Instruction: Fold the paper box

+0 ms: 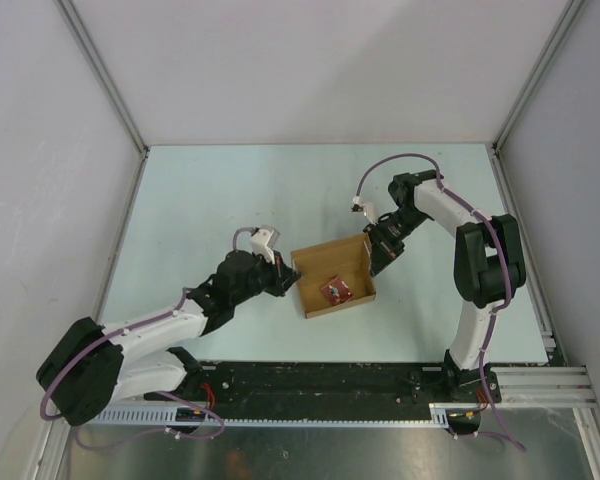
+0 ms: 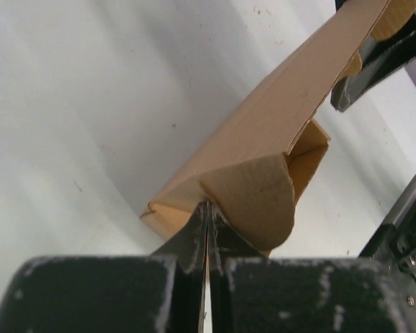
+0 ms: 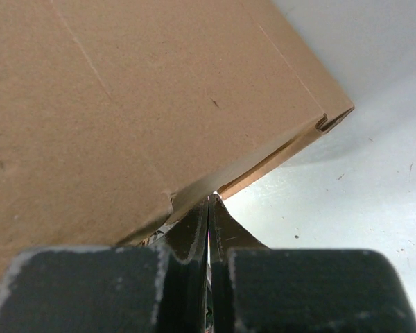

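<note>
The paper box [image 1: 325, 262] stands near the table's middle as an open brown tray, with a small red packet [image 1: 336, 290] lying inside it. My left gripper [image 1: 286, 277] is shut, its tips pressed against the box's left end. In the left wrist view those tips [image 2: 208, 205] meet the box [image 2: 263, 132] just beside a rounded end flap [image 2: 258, 198]. My right gripper [image 1: 383, 256] is shut too, at the box's right wall. In the right wrist view its tips [image 3: 209, 198] touch the lower edge of the cardboard [image 3: 125, 104]. No cardboard shows between either pair of jaws.
The pale table [image 1: 210, 200] is bounded by white walls and metal frame posts [image 1: 105, 75]. A black rail [image 1: 310, 385] with the arm bases runs along the near edge. The right arm's fingers [image 2: 374, 59] show at the box's far end in the left wrist view.
</note>
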